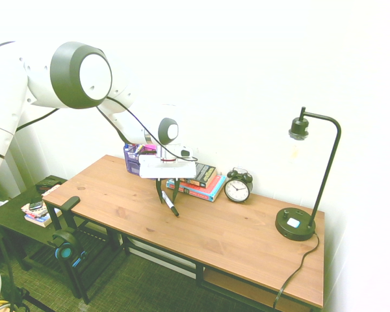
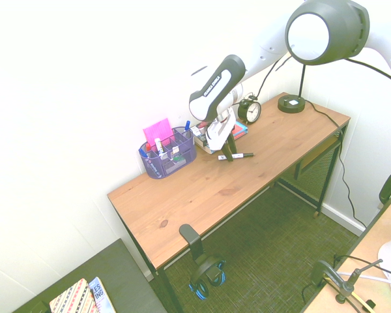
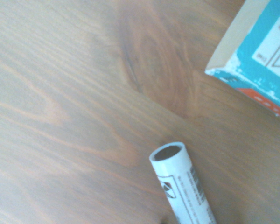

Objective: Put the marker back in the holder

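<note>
1. Headphones, black with blue trim (image 2: 206, 274), hang from a black hook at the near edge of the long wooden desk (image 2: 182, 202) in the second exterior view; you see the same pair low on the left in the first one.
2. Left of centre on that desk you find the small purple wire-mesh holder (image 2: 167, 156), pens and a pink note sticking out; the arm covers most of it in the first exterior view.
3. Next comes the white arm's two-finger gripper (image 1: 168, 195), pointing steeply down with its dark fingers straddling the slim white-barrelled marker with a black cap (image 2: 238, 156), which lies flat on the wood.
4. The fingers do not yet pinch the barrel.
5. Behind the gripper, the stack of paperback books (image 1: 201, 181) is partly hidden.
6. Rightward stand a round black alarm clock (image 1: 238, 186) and a black desk lamp (image 1: 298, 224).
7. The wrist view cuts off all but the marker's open white end.
</note>
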Controlling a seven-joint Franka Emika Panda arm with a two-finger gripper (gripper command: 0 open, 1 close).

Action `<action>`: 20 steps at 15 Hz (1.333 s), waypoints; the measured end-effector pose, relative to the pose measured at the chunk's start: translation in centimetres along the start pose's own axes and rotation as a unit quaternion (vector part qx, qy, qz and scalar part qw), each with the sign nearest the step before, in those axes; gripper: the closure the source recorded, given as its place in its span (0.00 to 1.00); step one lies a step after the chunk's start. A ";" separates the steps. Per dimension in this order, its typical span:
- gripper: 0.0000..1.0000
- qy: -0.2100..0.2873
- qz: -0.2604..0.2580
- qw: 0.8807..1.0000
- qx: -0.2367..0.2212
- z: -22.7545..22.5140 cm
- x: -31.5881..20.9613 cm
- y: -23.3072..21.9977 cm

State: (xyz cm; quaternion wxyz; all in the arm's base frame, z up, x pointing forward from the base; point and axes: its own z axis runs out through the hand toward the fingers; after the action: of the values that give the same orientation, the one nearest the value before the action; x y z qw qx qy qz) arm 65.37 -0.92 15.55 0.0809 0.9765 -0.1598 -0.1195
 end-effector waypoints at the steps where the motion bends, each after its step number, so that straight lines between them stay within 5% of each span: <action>1: 1.00 0.001 0.001 1.000 -0.001 0.0 0.1 0.0; 8: 1.00 0.005 0.005 1.000 -0.002 -0.1 0.2 0.0; 12: 1.00 0.059 0.015 0.998 0.019 -2.1 -1.1 0.0; 16: 1.00 0.162 0.062 0.983 0.065 -9.3 -5.5 0.7; 20: 1.00 0.200 0.112 0.964 0.136 -15.4 -9.4 0.0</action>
State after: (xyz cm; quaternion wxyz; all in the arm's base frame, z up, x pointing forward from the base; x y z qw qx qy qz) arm 60.71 4.03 32.27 -0.0097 0.9583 -0.2630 0.1109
